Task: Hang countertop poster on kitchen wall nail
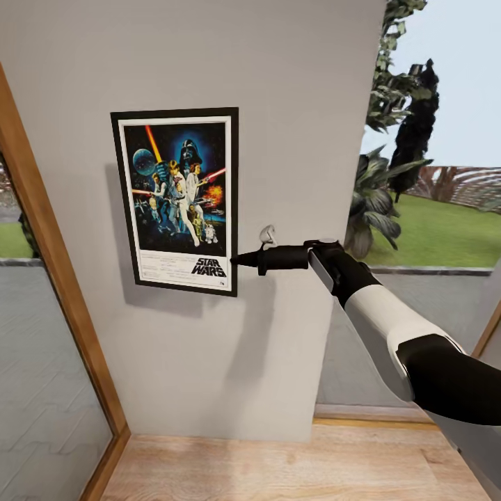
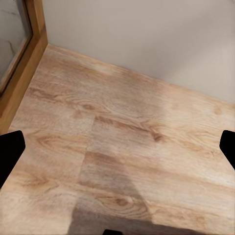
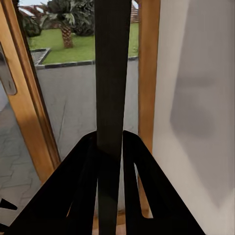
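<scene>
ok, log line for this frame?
poster: in front of wall, upright | right gripper: shut on its right edge | left gripper: open over floor

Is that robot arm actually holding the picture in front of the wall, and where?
Yes: the right pincer grips the poster by its right edge, near the bottom corner.

Black-framed poster [image 1: 177, 198] — white border, dark blue, colourful figures — in front of pale grey wall [image 1: 278, 83]; light wood-grain floor [image 2: 122, 147].

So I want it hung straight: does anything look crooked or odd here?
Yes. The poster is upright, but held in front of the wall. The right gripper is shut on its lower right edge, so it isn't hanging freely yet.
</scene>
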Robot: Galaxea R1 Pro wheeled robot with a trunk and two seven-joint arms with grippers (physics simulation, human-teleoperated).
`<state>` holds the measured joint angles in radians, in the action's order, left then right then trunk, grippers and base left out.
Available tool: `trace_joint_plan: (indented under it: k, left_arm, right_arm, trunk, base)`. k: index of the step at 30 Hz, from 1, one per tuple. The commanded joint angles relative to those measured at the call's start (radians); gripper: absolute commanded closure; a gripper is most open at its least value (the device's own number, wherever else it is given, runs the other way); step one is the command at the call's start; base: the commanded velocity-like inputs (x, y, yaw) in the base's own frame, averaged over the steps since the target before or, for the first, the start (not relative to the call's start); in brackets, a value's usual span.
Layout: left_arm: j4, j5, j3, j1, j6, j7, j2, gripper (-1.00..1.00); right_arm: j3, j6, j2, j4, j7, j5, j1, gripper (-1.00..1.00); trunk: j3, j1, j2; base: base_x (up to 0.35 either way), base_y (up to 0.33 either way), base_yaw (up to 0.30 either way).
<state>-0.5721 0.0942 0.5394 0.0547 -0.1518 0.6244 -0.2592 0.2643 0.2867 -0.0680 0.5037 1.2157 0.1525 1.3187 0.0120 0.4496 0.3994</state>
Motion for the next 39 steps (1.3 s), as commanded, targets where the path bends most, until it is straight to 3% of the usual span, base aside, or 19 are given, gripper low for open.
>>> trace_joint_plan:
  k: [1, 24, 39]
  left_arm:
    - [0.000, 0.007, 0.001, 0.001, 0.001, 0.005, 0.000, -1.00]
    - [0.000, 0.007, 0.001, 0.001, 0.001, 0.005, 0.000, -1.00]
    - [0.000, 0.007, 0.001, 0.001, 0.001, 0.005, 0.000, -1.00]
  right_arm:
    - [0.004, 0.014, 0.001, -0.001, 0.003, 0.012, 0.001, 1.00]
    - [0.004, 0.014, 0.001, 0.000, 0.004, 0.012, 0.001, 1.00]
    - [0.004, 0.016, 0.000, 0.002, 0.003, 0.013, 0.001, 1.00]
  trunk:
    - [0.000, 0.000, 0.001]
    - [0.000, 0.000, 0.001]
    - [0.000, 0.000, 0.001]
  base:
    - [0.035, 0.023, 0.000]
    - [0.127, 0.010, 0.000]
    - [0.017, 0.000, 0.000]
